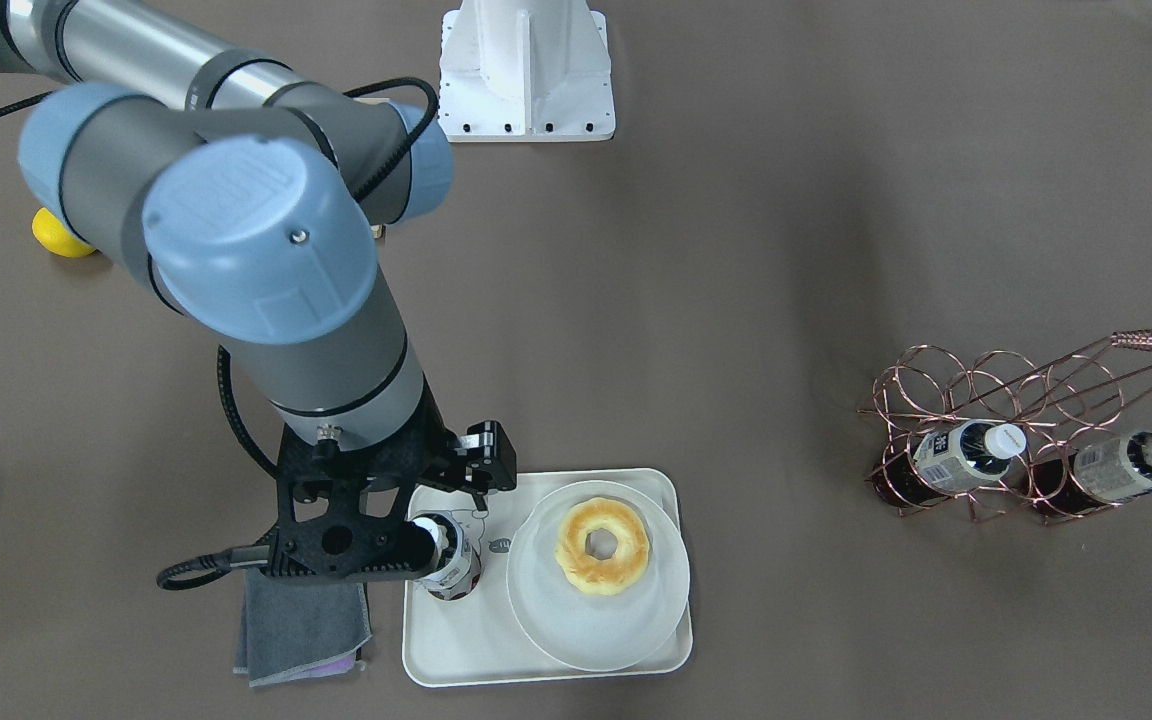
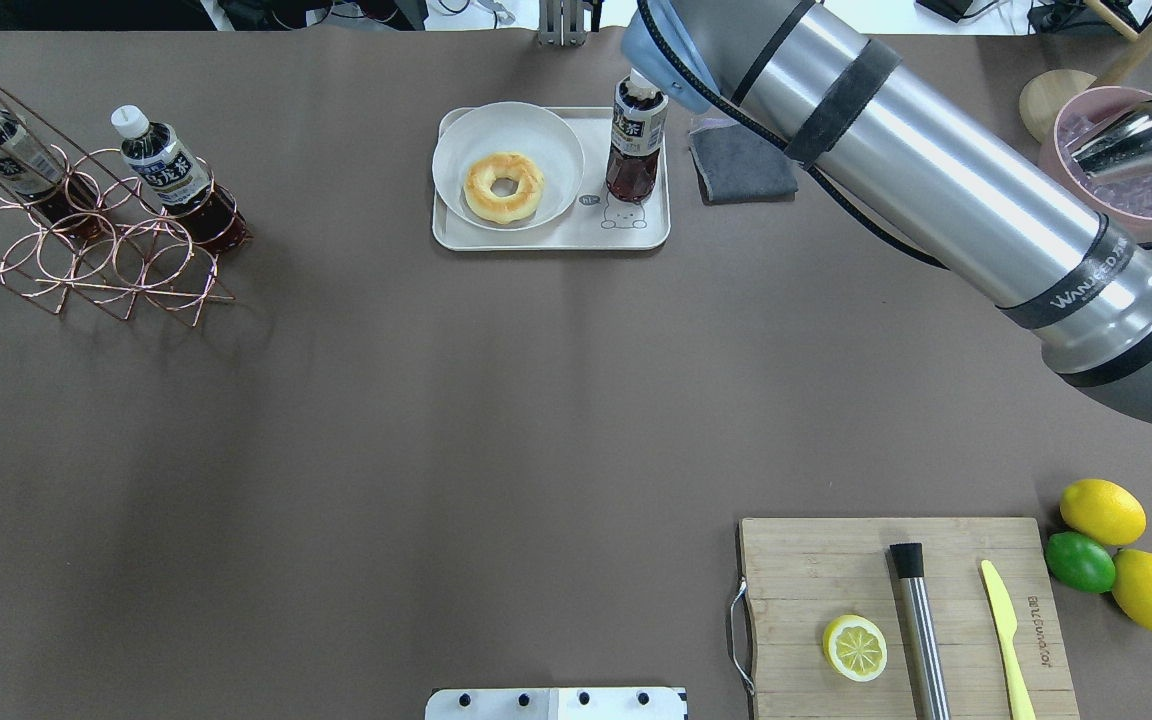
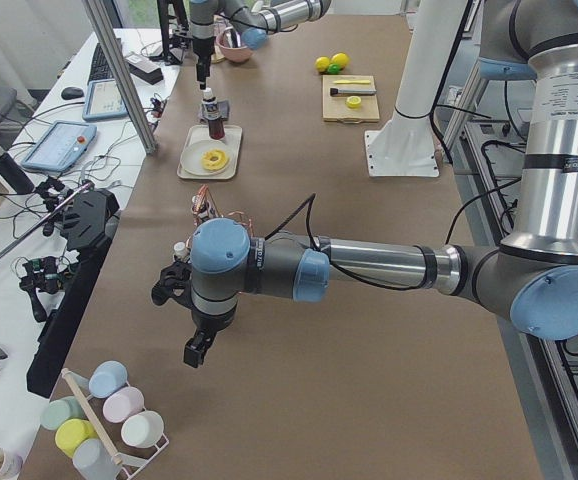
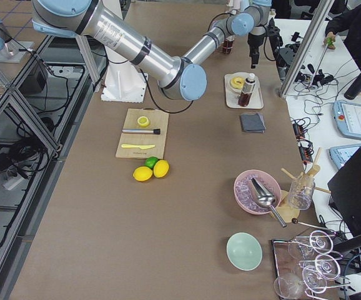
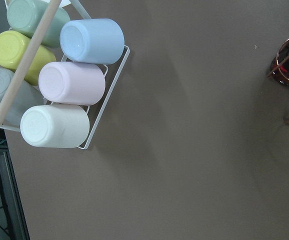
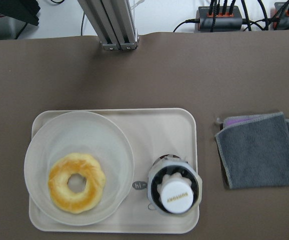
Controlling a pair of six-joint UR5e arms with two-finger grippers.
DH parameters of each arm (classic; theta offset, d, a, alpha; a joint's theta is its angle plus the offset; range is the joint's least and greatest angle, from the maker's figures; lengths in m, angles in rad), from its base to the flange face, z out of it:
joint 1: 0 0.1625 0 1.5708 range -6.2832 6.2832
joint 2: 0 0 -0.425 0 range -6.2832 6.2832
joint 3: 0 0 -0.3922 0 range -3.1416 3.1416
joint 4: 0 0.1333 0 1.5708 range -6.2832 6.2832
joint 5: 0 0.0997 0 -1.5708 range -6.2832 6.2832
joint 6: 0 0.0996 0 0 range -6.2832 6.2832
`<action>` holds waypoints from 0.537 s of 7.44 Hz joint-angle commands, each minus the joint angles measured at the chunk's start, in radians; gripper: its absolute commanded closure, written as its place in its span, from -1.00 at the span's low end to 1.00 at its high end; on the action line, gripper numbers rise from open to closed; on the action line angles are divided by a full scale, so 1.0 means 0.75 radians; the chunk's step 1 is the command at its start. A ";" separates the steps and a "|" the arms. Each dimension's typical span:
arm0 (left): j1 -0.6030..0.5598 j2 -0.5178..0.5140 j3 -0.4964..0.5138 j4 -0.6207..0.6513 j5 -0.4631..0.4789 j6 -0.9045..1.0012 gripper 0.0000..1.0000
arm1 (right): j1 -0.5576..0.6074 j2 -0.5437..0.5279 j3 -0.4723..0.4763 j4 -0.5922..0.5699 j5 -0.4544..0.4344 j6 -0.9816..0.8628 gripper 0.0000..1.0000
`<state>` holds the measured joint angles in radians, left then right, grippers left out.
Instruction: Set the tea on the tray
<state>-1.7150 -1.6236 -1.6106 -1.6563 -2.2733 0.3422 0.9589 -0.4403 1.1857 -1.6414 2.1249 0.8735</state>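
Standing upright on the tray (image 2: 546, 238) beside the doughnut's plate (image 2: 463, 140), the tea (image 2: 633, 150) is resting free while the right hand (image 4: 253, 59) is hovering overhead, its spread impossible to tell.

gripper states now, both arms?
Left gripper: cannot tell if open or closed, holding nothing.
Right gripper: cannot tell if open or closed, above the tea, holding nothing.

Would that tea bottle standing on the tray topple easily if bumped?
Probably: the tea bottle stands tall and narrow on the tray, so it likely tips. It holds dark liquid, so probably weighty; once down, its round body might roll.
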 commanded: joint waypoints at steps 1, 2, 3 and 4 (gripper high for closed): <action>-0.002 0.013 -0.010 -0.005 0.000 0.006 -0.96 | 0.024 -0.152 0.483 -0.410 0.043 -0.007 -0.99; -0.002 0.015 -0.008 -0.005 0.000 0.010 -0.96 | 0.024 -0.338 0.699 -0.494 0.022 -0.054 -0.99; -0.006 0.019 -0.010 -0.007 -0.002 0.014 -0.96 | 0.008 -0.562 0.888 -0.513 -0.069 -0.147 -0.99; -0.008 0.046 -0.016 -0.007 -0.004 0.016 -0.96 | 0.040 -0.737 0.959 -0.515 -0.137 -0.326 -0.99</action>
<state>-1.7182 -1.6108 -1.6180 -1.6605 -2.2742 0.3505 0.9716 -0.7441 1.7299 -1.9933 2.1091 0.8009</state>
